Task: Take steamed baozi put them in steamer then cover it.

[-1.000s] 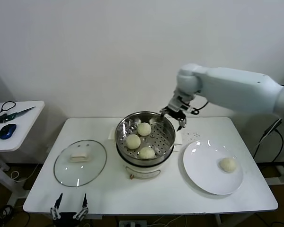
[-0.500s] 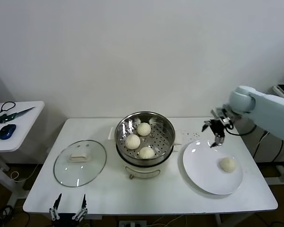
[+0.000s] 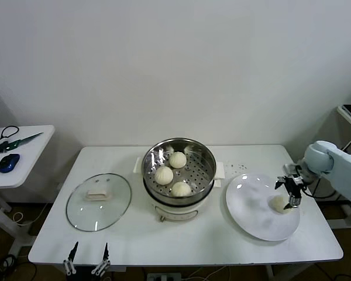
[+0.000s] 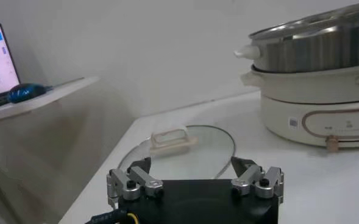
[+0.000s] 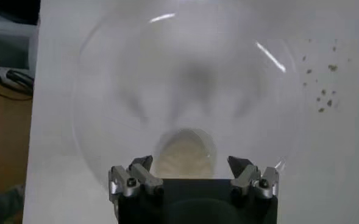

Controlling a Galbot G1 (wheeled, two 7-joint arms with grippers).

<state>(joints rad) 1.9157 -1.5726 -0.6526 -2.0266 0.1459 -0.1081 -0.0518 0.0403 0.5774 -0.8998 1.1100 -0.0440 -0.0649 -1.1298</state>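
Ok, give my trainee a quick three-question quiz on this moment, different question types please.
1. How many buns sit in the steamer?
2. True or false: the glass lid is on the steamer.
3. The right gripper is: A) over the steamer, B) open above the last bun on the plate, C) shut on the lid.

Key: 1. Three. 2. False; it lies on the table, on the robot's left of the steamer. 3. B. The left gripper waits open at the table's near edge.
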